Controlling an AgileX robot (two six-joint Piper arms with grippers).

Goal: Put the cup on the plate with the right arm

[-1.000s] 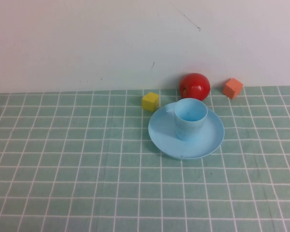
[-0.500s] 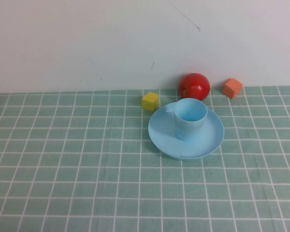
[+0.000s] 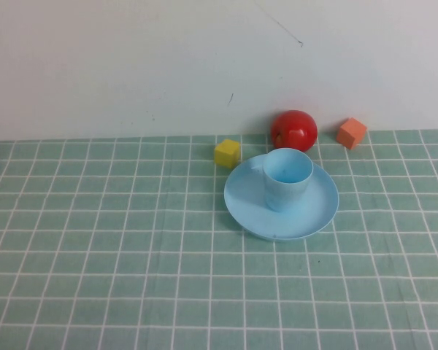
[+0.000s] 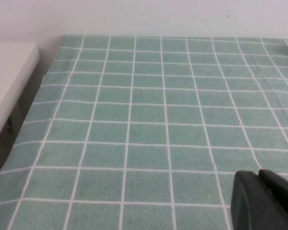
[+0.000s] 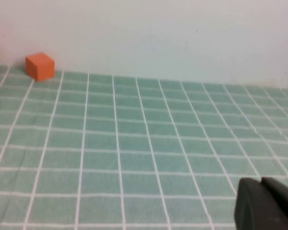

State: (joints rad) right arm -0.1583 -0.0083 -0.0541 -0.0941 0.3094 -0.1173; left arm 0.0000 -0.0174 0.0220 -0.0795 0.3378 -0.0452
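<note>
The light blue cup (image 3: 286,178) stands upright on the light blue plate (image 3: 246,208) at the back right of the green checked cloth in the high view. Neither arm shows in the high view. My left gripper (image 4: 259,173) is shut, with its fingers pressed together over bare cloth in the left wrist view. My right gripper (image 5: 262,181) is shut and empty over bare cloth in the right wrist view, away from the cup. The cup is out of view in both wrist views; the plate's edge just shows at the left of the right wrist view.
A red apple (image 3: 293,130) sits behind the plate by the wall. A yellow cube (image 3: 227,153) lies to the plate's left and an orange cube (image 3: 351,133) to its right; the orange cube also shows in the right wrist view (image 5: 40,66). A white surface (image 4: 7,81) borders the cloth.
</note>
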